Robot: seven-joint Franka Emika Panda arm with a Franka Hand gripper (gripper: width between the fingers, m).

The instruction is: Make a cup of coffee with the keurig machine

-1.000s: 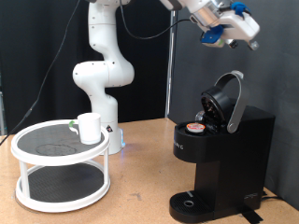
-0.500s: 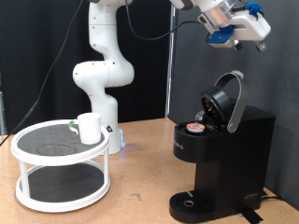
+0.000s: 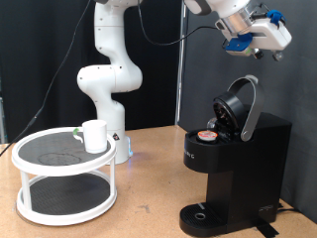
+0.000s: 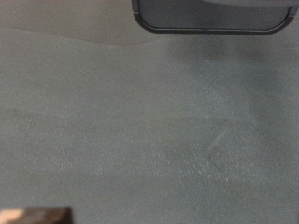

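The black keurig machine (image 3: pixel 235 159) stands at the exterior view's right with its rounded lid (image 3: pixel 241 106) hinged open. A red-topped pod (image 3: pixel 206 136) sits in the brew head. The white cup (image 3: pixel 94 135) stands on the top shelf of a white two-tier rack at the exterior view's left. My gripper (image 3: pixel 260 49) is high up at the top right, well above the open lid and apart from it. The wrist view shows a plain grey surface and a dark edge; a fingertip shows at the bottom left corner.
The white two-tier round rack (image 3: pixel 64 175) stands on the wooden table (image 3: pixel 149 208) at the left. The robot's white base (image 3: pixel 107 79) rises behind it. A dark curtain forms the backdrop. The machine's round drip base (image 3: pixel 203 216) holds nothing.
The gripper has moved a little further toward the exterior view's right, staying high above the machine. The cup, pod and lid have not moved.
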